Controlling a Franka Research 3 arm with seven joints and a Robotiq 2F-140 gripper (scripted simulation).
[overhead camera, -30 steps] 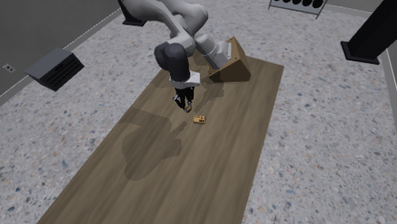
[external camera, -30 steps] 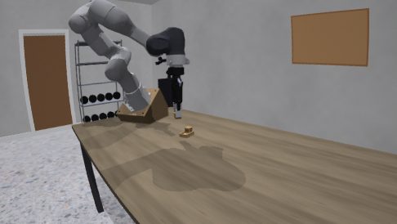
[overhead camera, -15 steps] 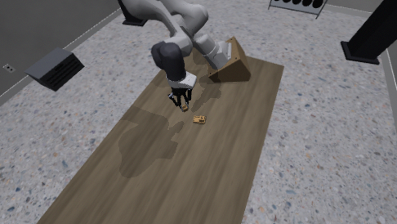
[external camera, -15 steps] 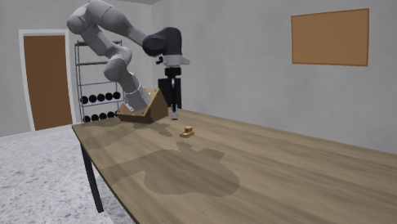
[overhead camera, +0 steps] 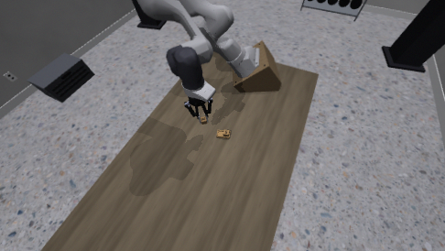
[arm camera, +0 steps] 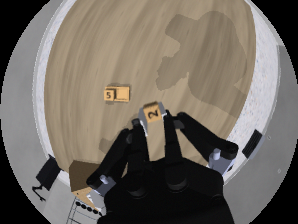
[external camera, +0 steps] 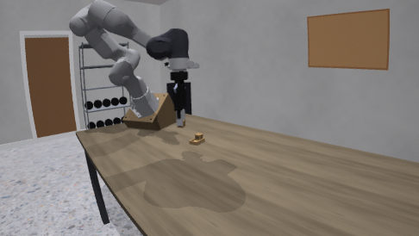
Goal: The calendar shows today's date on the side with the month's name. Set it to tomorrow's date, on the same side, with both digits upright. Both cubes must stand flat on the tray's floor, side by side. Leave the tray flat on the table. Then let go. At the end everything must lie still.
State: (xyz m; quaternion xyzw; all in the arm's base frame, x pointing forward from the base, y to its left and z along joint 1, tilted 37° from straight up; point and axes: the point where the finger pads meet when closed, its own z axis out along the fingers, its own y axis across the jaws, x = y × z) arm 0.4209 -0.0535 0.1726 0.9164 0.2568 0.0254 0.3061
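My gripper (overhead camera: 201,116) (external camera: 179,117) (arm camera: 152,110) points straight down and is shut on a small wooden calendar cube (overhead camera: 202,120) (external camera: 180,123) (arm camera: 152,115). The wrist view shows a digit 2 on the cube's end face. The cube hangs low over the table (overhead camera: 229,192), a short way to the left of the small wooden tray (overhead camera: 227,136) (external camera: 201,140) (arm camera: 123,95). The tray lies flat on the table and holds the other cube (arm camera: 109,94) at one end, with its other half bare.
A wooden wedge block (overhead camera: 261,75) (external camera: 157,114) carrying the arm's base stands at the table's far end. A metal rack (external camera: 101,88) with dark balls stands behind it, by a brown door. The table's long edges run on both sides.
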